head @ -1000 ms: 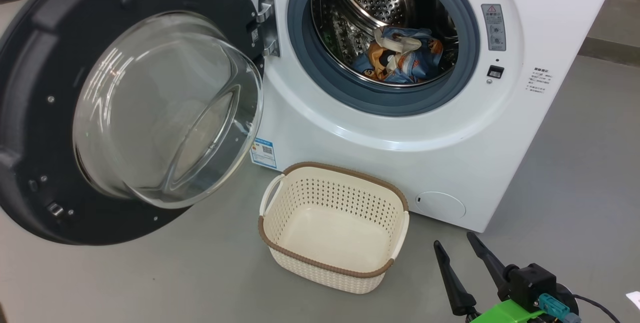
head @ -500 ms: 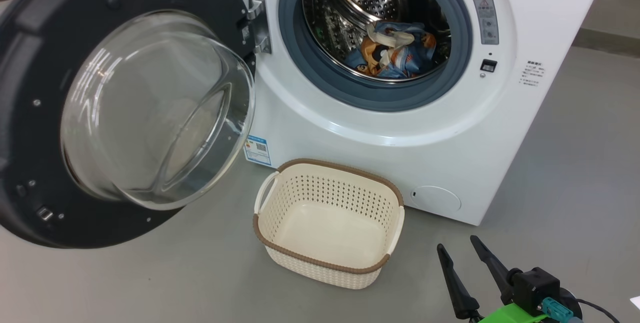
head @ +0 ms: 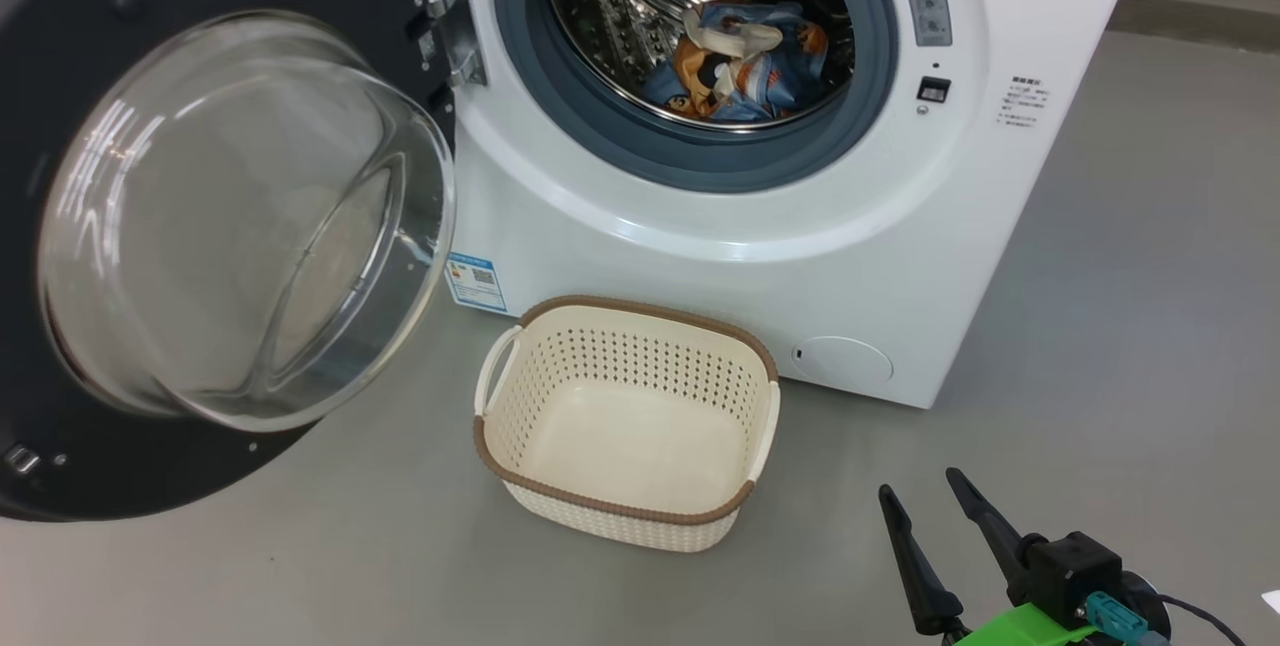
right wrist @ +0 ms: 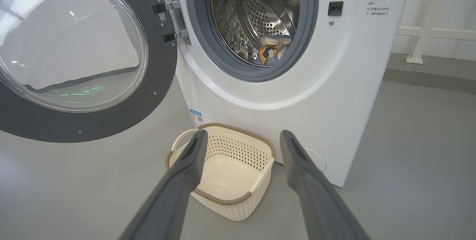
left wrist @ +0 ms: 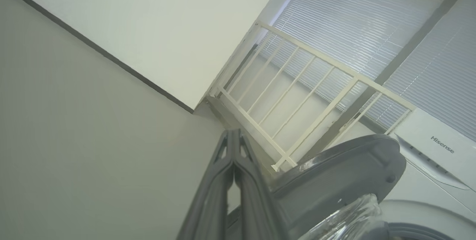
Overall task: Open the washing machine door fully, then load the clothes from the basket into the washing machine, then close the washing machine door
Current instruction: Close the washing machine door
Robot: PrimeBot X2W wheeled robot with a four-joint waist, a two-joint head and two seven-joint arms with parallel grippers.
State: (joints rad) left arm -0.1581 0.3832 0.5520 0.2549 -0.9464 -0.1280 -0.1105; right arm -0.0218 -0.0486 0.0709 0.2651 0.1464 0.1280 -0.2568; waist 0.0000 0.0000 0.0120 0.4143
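Note:
The white washing machine stands with its door swung wide open to the left, glass bowl facing out. The clothes, blue and cream with orange prints, lie inside the steel drum. On the floor before the machine sits the cream basket, nothing in it. My right gripper hovers open at the lower right, clear of the basket. In the right wrist view the right gripper frames the basket below the door. My left gripper is shut on nothing, beside the door's dark rim.
Grey floor stretches to the right of the machine. A white railing and window blinds stand behind the machine in the left wrist view. A round flap and blue label mark the machine's lower front.
The head camera has shifted, so the whole scene sits lower-left to upper-left differently: machine and basket slid left and up in view. Nothing in the scene itself moved; the right gripper stays open.

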